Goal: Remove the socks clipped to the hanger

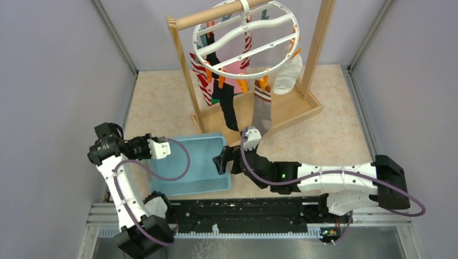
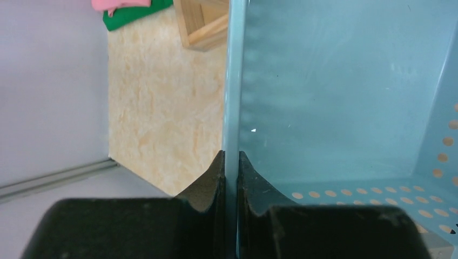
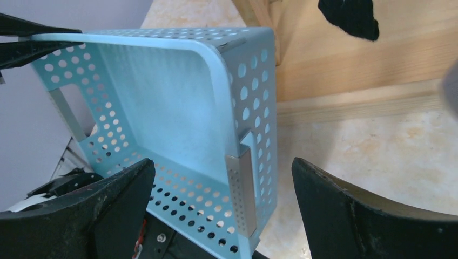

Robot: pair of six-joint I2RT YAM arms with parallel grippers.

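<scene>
Two robot arms work at a sock-drying rack, where the white ring hanger [image 1: 246, 40] hangs by its hook from the round rod [image 1: 216, 16] of a wooden stand [image 1: 318, 38] at the far side of the table. Every sock in view remains clipped to it, among them a black sock [image 1: 228, 108], a red-and-white striped sock [image 1: 201, 75], a white sock [image 1: 286, 75] and a grey sock [image 1: 261, 110]. The left gripper [image 2: 231, 157] is clamped on the thin rim of a pale blue perforated basket [image 1: 194, 172], which sits just in front of the stand with no sock visible inside. The right gripper [image 3: 221, 164] has its jaws spread wide and holds nothing, poised at the basket's right wall; whether it touches the wall cannot be told. The step in hand appears to be placing or steadying the basket, with removal not yet begun. The next move likely calls for the right arm to rise to the nearest hanging sock, close on its lower part and pull until the clip lets go.
</scene>
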